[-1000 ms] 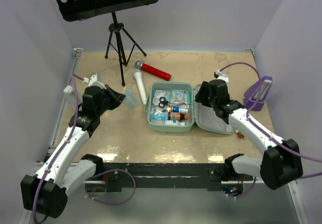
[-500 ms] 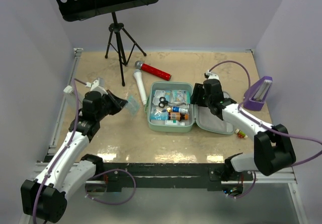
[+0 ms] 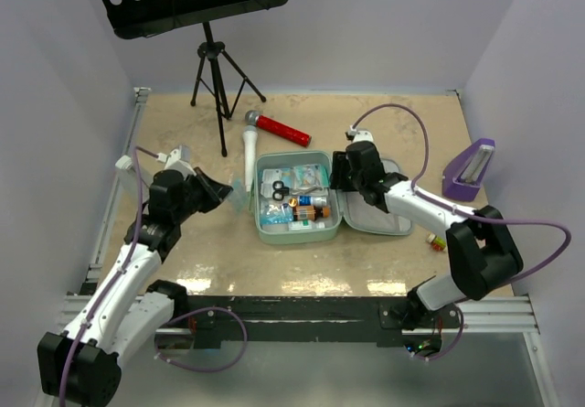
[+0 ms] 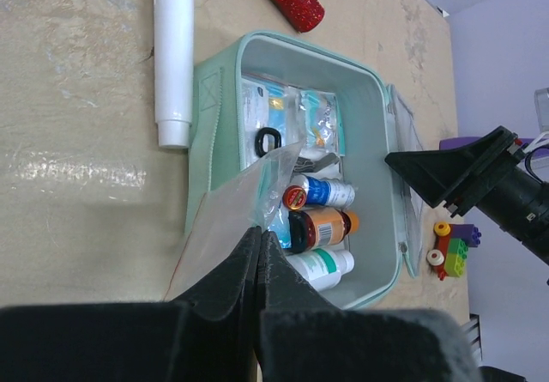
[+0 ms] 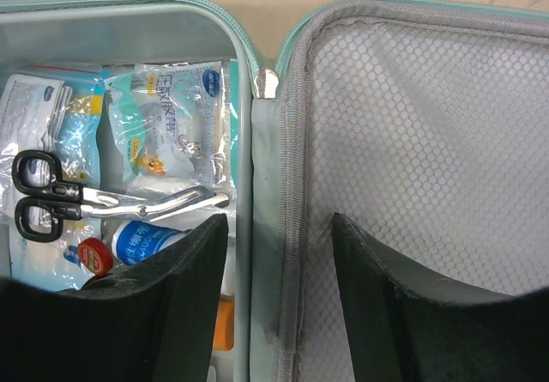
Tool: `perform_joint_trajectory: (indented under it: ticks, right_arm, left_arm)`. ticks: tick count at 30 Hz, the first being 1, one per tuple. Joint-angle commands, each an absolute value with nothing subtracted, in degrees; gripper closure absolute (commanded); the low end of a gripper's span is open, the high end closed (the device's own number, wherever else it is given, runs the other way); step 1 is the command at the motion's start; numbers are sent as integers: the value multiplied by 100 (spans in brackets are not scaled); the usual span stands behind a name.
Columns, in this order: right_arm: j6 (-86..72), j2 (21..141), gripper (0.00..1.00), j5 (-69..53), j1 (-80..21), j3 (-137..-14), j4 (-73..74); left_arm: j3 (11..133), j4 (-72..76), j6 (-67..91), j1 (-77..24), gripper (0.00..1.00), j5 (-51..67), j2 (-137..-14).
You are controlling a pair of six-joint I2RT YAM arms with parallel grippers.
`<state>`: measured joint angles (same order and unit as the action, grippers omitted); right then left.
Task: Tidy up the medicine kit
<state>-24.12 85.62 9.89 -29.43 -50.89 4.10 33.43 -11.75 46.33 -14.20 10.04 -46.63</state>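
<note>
Tan table [image 3: 393, 119], cluttered.
Open medicine kit [image 3: 297, 239] centre; white tube [image 3: 249, 155], red tube [image 3: 283, 131], tripod [image 3: 218, 82] upper left; purple stand [image 3: 468, 171], toy blocks [image 3: 437, 240] right.

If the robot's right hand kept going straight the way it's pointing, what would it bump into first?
Probably the medicine kit, at the wall joining its open lid; the right hand straddles that seam. Depth is unclear.

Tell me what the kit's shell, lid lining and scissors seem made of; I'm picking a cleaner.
Shell: smooth matte mint, likely moulded plastic or stiff foam; a stitched side tab hints at a soft case.
Lining: grey mesh fabric, honeycomb holes.
Scissors: shiny metal blades, black handles, probably plastic.
</note>
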Motion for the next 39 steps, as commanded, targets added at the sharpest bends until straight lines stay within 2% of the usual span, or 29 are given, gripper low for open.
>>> perform_joint_trajectory:
  ticks: [1,8,15,20,23,27,31,33,39]
  right_arm:
    - [-2689,8561,45,730,-3198,-5273,281]
    - [-3207,8762,45,738,-3963,-5440,220]
    - [-3418,8807,42,1063,-4043,-5669,483]
    - [-3822,7913,39,1739,-4034,-5573,834]
    - [-4104,7113,38,1662,-4043,-5100,730]
    - [-4832,5822,36,530,-4113,-3914,134]
    - [-5746,4792,24,132,-4516,-2972,-263]
    - [-5923,4641,18,114,-4771,-2874,-194]
    - [-6380,4957,16,167,-5457,-2778,-70]
  left_arm:
    - [3305,-1282,4439,-1397,100,985,-4377]
    - [3577,-1836,4324,-1397,100,589,-4070]
    - [4051,-2346,4166,-1397,100,123,-3946]
    - [4140,-2329,4166,-1397,100,132,-3964]
    - [4113,-2242,4201,-1397,100,211,-3990]
    - [4043,-2136,4236,-1397,100,307,-3973]
    - [4017,-2109,4307,-1397,100,430,-3946]
    - [3990,-2109,4342,-1397,100,474,-3929]
    - [3894,-2004,4430,-1397,100,597,-3902]
